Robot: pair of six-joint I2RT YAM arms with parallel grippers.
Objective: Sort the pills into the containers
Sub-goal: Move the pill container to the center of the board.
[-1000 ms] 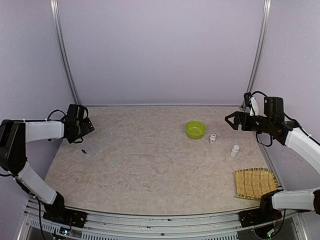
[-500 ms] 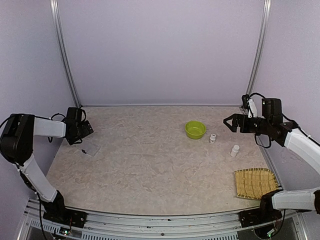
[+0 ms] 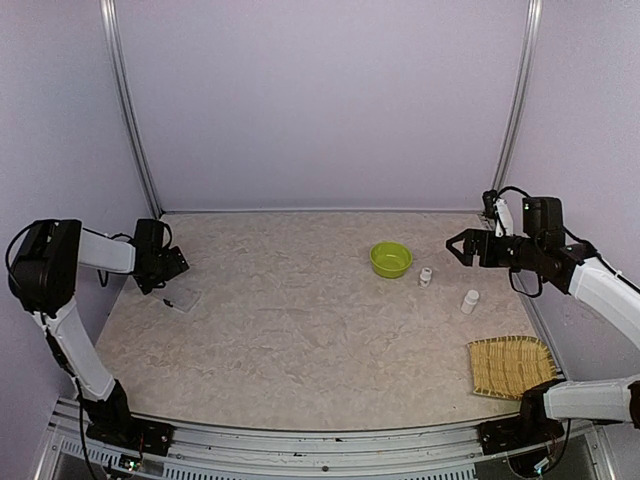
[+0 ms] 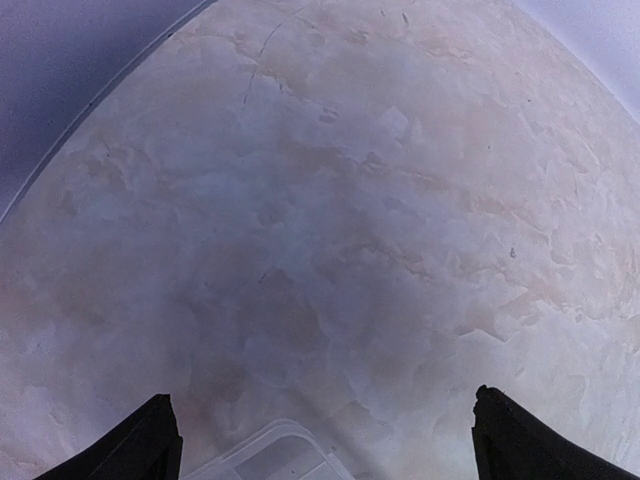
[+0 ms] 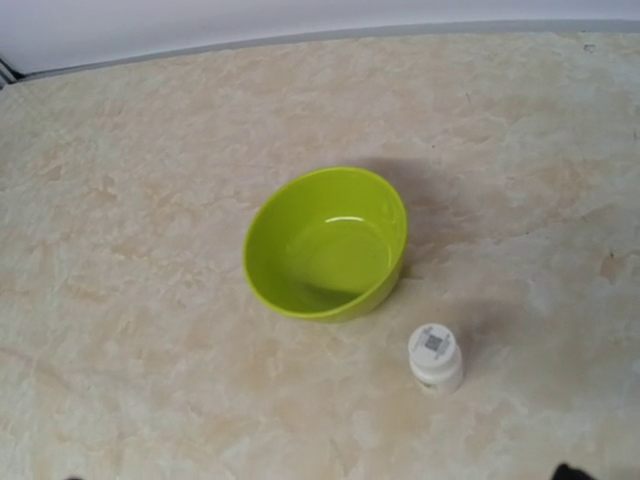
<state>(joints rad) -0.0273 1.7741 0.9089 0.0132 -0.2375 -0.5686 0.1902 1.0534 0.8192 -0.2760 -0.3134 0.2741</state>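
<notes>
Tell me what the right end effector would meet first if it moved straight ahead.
Probably the green bowl, centred in its wrist view, though the white bottle lies nearer; depth unclear.

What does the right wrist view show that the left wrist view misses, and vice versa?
Only the right wrist view: the lime-green bowl, empty, and one small white bottle standing apart beside it. Only the left wrist view: a corner of the clear pill box at the bottom edge, between the fingers of the open left end effector. Both: the marbled table and a strip of wall. No pills are discernible in either.
</notes>
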